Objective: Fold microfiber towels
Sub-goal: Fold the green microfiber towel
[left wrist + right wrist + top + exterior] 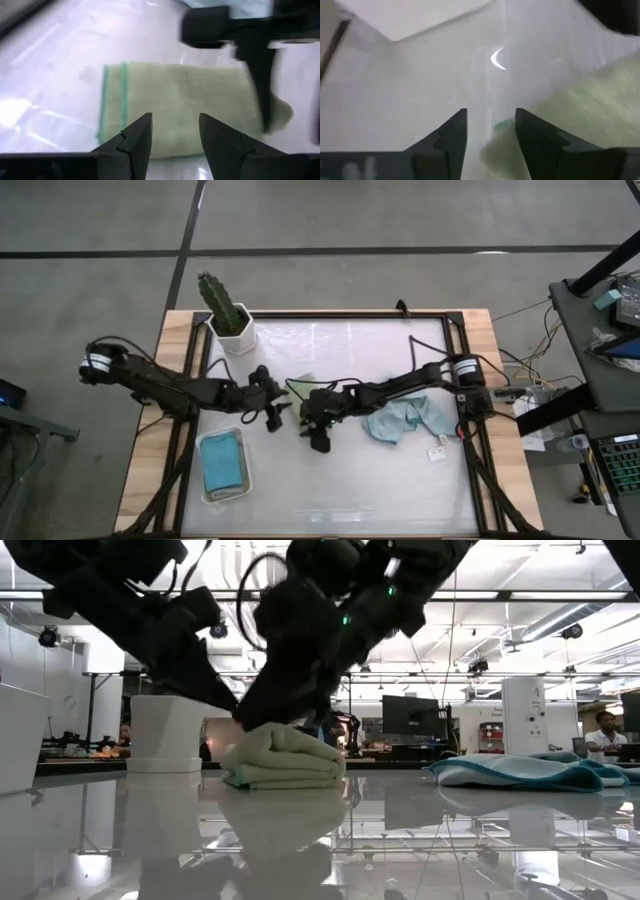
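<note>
A folded sage green towel (180, 102) lies flat on the white table (340, 480); in the low view it is a thick stack (285, 762). My left gripper (175, 135) hovers open above and short of the towel's near long edge, touching nothing. My right gripper (490, 131) is open at the towel's end, and a green corner (502, 126) shows in the gap between its fingers. From the left wrist view, one of its dark fingers (260, 75) stands over that end. Both grippers meet at the table's middle (295, 415). My right gripper stands open over the folded towel's corner (502, 126), slanting down from the table's right side. I cannot tell whether a fingertip still touches the cloth. The towel lies flat on the table.
Loose pale blue and teal towels (405, 420) lie heaped to the right of centre. A white tray (205, 480) holding a folded teal towel (222, 462) sits at the near left. A cactus in a white pot (232, 320) stands at the far left.
</note>
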`<state>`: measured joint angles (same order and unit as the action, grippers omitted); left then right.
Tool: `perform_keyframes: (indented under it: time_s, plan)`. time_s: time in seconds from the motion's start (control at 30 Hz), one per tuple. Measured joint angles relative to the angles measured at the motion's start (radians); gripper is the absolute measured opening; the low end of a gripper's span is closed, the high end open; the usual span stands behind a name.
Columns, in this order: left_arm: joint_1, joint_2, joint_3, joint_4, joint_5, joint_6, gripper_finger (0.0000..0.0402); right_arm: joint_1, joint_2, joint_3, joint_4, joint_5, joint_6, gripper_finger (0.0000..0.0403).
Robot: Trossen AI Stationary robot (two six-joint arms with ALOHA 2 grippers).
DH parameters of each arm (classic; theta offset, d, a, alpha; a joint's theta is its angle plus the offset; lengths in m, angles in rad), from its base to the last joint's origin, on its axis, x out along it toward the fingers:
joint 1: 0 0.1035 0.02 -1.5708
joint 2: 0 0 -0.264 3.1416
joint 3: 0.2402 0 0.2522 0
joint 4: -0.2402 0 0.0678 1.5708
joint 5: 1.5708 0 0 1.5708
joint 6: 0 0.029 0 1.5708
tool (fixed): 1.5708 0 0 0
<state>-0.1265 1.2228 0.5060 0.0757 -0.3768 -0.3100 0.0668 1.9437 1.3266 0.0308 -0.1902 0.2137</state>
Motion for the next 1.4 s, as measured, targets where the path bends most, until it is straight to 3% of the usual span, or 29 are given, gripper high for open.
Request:
perform_keyframes:
  time_s: [0.17,0.37,0.57,0.7,0.8,1.13,1.4]
  plan:
    - [0.001,0.025,-0.004,0.055,-0.094,0.003,0.0148,0.006,-0.073,-0.003,-0.05,-0.001,-0.075,0.0168]
    - [0.007,0.144,-0.004,0.163,-0.135,0.017,0.0148,0.006,-0.139,-0.005,-0.152,0.007,-0.13,0.0147]
    - [0.021,0.256,0.013,0.163,-0.161,0.029,0.0148,0.005,-0.132,-0.031,-0.241,0.13,-0.168,0.0076]
    - [0.034,0.298,0.013,0.16,-0.164,0.006,0.0148,0.008,-0.083,-0.057,-0.186,0.133,-0.181,0.0021]
    - [0.044,0.312,0.014,0.168,-0.164,-0.016,0.0148,0.015,-0.03,-0.068,-0.091,0.131,-0.182,0.0011]
    - [0.048,0.277,0.016,0.166,-0.157,-0.003,0.0148,0.019,0.087,-0.021,0.043,0.13,-0.199,0.0009]
    - [0.033,0.097,0.014,0.135,-0.042,0.03,0.0148,0.02,0.094,-0.019,0.062,0.131,-0.188,0.0009]
